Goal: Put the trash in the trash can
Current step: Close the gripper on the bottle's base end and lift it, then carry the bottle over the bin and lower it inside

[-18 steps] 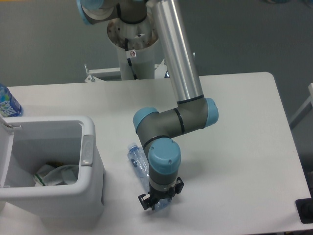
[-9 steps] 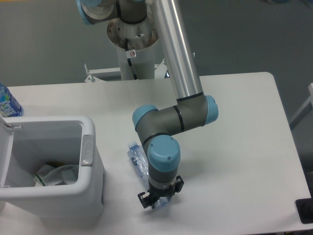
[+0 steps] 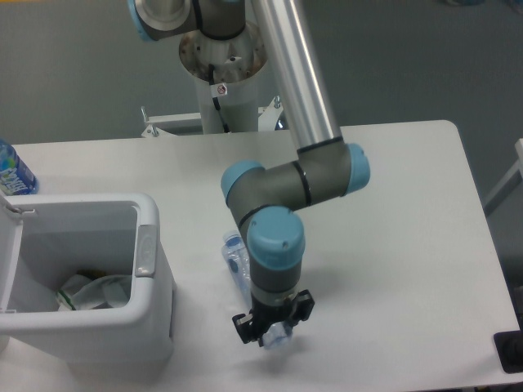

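Bottle long axis diagonal, cap toward bin; fingers clamp its base.

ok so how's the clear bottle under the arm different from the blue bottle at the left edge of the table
The clear bottle is held on its side beside the trash can, while the blue bottle appears to stand upright behind it. The clear bottle is see-through with a blue cap; the blue bottle is tinted blue with a printed white-green label. The gripper sits over the clear bottle's lower end; nothing touches the blue bottle, which the picture's edge partly cuts off. Only the blue bottle rests on the table.
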Controlling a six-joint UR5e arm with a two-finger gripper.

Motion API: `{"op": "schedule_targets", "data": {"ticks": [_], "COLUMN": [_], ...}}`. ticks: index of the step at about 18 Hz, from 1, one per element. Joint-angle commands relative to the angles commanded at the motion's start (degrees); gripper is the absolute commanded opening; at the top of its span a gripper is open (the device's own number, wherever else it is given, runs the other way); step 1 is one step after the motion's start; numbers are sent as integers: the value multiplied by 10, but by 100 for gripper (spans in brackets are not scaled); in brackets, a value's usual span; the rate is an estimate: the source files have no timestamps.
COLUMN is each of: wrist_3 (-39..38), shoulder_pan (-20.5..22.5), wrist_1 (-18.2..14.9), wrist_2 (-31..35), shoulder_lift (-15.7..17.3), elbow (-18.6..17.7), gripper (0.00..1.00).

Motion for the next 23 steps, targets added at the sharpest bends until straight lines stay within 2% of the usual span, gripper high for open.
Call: {"op": "schedule_targets", "data": {"ticks": [2, 6, 9, 12, 15, 23], "wrist_3": [-7, -46, -98, -106, -107, -113], "shoulder_pan": [11, 19, 19, 12, -16, -101], "wrist_1": [3, 55, 66, 66, 66, 66], "wrist_2": [-2, -3, -13, -21, -21, -20], "shoulder_lift": [14, 38, 52, 78, 97, 112], "elbow": [42, 97, 140, 143, 143, 132], "gripper": [58, 58, 59, 59, 59, 59]}}
